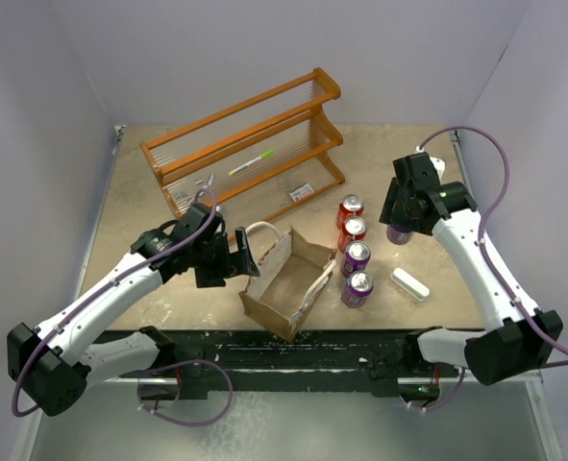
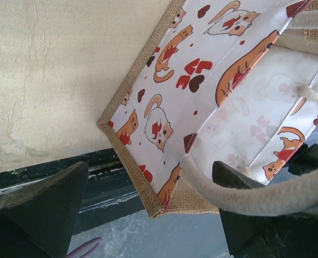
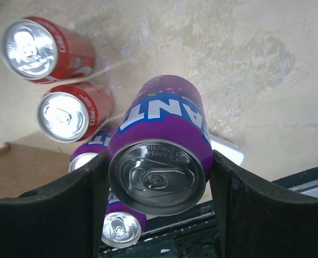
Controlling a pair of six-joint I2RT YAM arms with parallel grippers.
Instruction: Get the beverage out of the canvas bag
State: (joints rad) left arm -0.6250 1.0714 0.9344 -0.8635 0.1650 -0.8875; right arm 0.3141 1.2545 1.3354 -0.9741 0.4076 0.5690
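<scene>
The canvas bag (image 1: 279, 288) at mid-frame in the overhead view is light and, in my judgement, the easiest thing to upset. The left gripper (image 1: 245, 257) stands wide open, holding nothing, against the bag's left side, and in the left wrist view a white handle (image 2: 266, 196) lies across one finger. Any sideways pull could snag that loop and drag or tip the bag. The beverage, a purple Fanta can (image 3: 164, 123), is outside the bag at right of the overhead frame, clamped around its body by the right gripper (image 3: 159, 156). Its base is clear of the table. It hangs tilted, so a loose or early release could let it roll into the two red Coke cans (image 1: 350, 208) and two purple cans (image 1: 358, 286) standing in a column just right of the bag, or onto the small white object (image 1: 409, 284) beside them. As for containers, the wooden rack (image 1: 245, 144) at upper centre carries a green-tipped pen (image 1: 252, 161) and a few bits too small to name. No can shows inside the bag.
</scene>
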